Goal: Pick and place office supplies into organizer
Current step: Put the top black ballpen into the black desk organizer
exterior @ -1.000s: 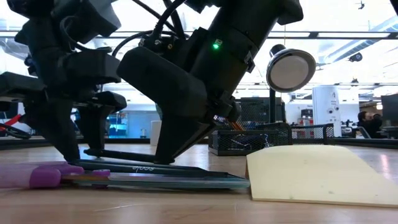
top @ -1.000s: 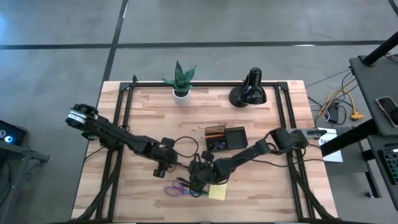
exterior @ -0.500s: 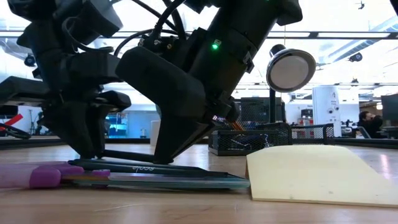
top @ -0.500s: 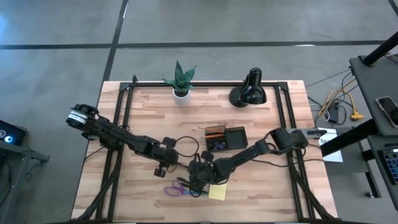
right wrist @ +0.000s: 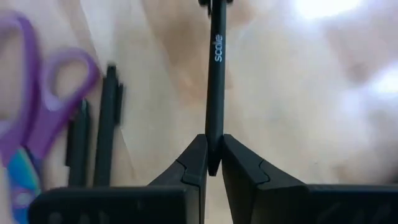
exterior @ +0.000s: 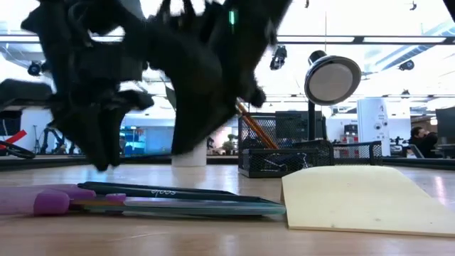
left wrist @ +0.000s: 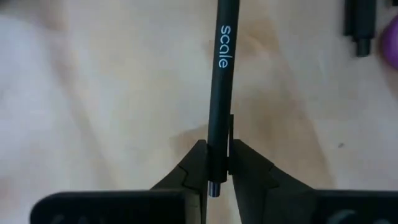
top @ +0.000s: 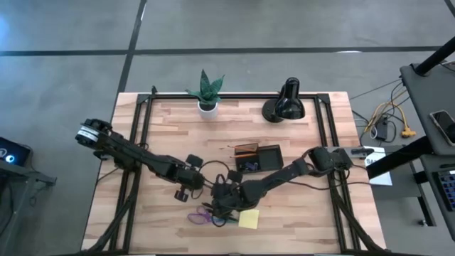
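Note:
A black pen (left wrist: 219, 81) printed "scale" is held between my two grippers, above the near middle of the table. My left gripper (left wrist: 217, 146) is shut on one end and my right gripper (right wrist: 213, 140) on the other; in the high view they face each other, left gripper (top: 193, 183) and right gripper (top: 217, 198). On the table below lie purple-handled scissors (exterior: 178, 207), two more black pens (right wrist: 109, 118) and a yellow sticky pad (exterior: 362, 203). The dark organizer (top: 257, 158) stands behind, with orange pencils (exterior: 252, 124) in it. My left gripper pinches the pen near its one end (left wrist: 215, 163) between its two fingers. The pen runs straight out ahead of the fingers, clear of the table. My right gripper pinches the pen's other end (right wrist: 214, 148) between its two fingers. The pen again runs straight out ahead and is lifted clear.
A potted plant (top: 206, 92) and a black desk lamp (top: 284, 105) stand at the table's far edge. The scissors (top: 202, 215) and sticky pad (top: 249, 219) lie just near of the grippers. Bare wood lies at the table's left and right.
My left gripper has shut on the free end of the pen that my right gripper held low over the table. Both grippers have then risen together with the pen, away from the scissors and the pens on the table.

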Tool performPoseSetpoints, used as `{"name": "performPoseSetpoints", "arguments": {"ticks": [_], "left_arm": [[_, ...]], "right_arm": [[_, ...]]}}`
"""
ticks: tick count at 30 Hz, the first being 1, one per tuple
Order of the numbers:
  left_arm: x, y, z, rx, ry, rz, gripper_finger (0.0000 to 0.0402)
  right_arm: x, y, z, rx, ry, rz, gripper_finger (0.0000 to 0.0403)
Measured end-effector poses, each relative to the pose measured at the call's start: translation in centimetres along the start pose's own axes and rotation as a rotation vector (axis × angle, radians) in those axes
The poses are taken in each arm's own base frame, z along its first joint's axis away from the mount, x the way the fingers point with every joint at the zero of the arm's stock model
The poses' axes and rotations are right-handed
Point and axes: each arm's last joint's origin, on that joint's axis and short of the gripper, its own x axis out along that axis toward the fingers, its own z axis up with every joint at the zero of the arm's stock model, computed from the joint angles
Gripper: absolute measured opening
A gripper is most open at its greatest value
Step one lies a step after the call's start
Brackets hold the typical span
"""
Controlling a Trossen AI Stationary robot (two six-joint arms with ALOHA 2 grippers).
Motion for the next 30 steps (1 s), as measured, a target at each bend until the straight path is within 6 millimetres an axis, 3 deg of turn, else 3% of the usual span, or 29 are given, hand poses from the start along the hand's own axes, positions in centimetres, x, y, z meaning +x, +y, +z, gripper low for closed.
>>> {"name": "performPoseSetpoints", "arguments": {"ticks": [7, 14, 20, 30], "left_arm": [[-4.1, 1.5, 2.0, 0.105, -0.006, 0.214, 0.0028], [-8.5, 2.5, 2.9, 0.196, -0.092, 0.317, 0.0028], [-10.1, 2.9, 2.0, 0.24, -0.059, 0.386, 0.0012], [-11.6, 3.3, 1.0, 0.259, -0.019, 0.437, 0.0008]], "right_arm": [[-4.7, -1.0, 2.7, 0.074, 0.013, -0.175, 0.0029], [-8.2, -1.4, 4.4, 0.203, 0.072, -0.155, 0.0029], [-9.2, -1.4, 4.5, 0.41, 0.15, -0.105, 0.0033], [-9.3, -0.9, 3.8, 0.602, 0.143, -0.131, 0.0096]]}}
